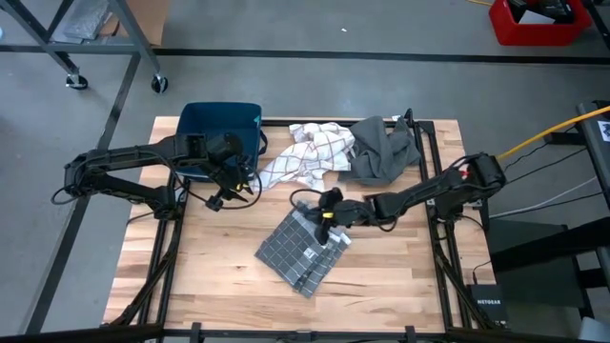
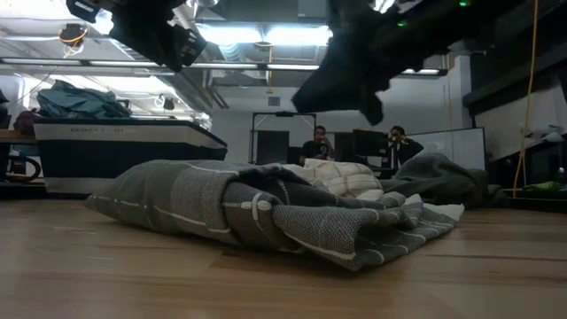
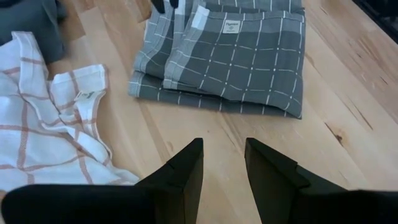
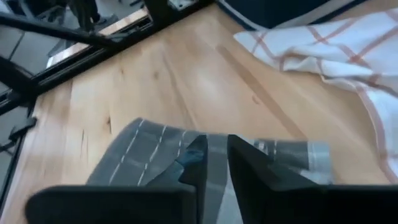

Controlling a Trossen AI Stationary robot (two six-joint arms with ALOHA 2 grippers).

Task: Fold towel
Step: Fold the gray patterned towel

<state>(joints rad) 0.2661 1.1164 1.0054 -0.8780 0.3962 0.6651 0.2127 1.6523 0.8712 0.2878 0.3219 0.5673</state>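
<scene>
Overhead, going left to right: the left arm reaches in from the table's left side, and the left gripper hangs above bare wood just in front of a dark blue bin. Its fingers stand narrowly apart with nothing between them, so this arm appears to be waiting clear of the work.

Next comes a crumpled white checked towel near the table's far edge, likely waiting its turn. Below it, near the table's middle, lies the grey checked towel, the task's item, folded into a compact rectangle with its label facing up. The fold looks nearly or fully done.

Over the grey towel's upper corner sits the right gripper. Its fingers are close together; they pinch no cloth. Farther right, a plain grey cloth lies heaped.
</scene>
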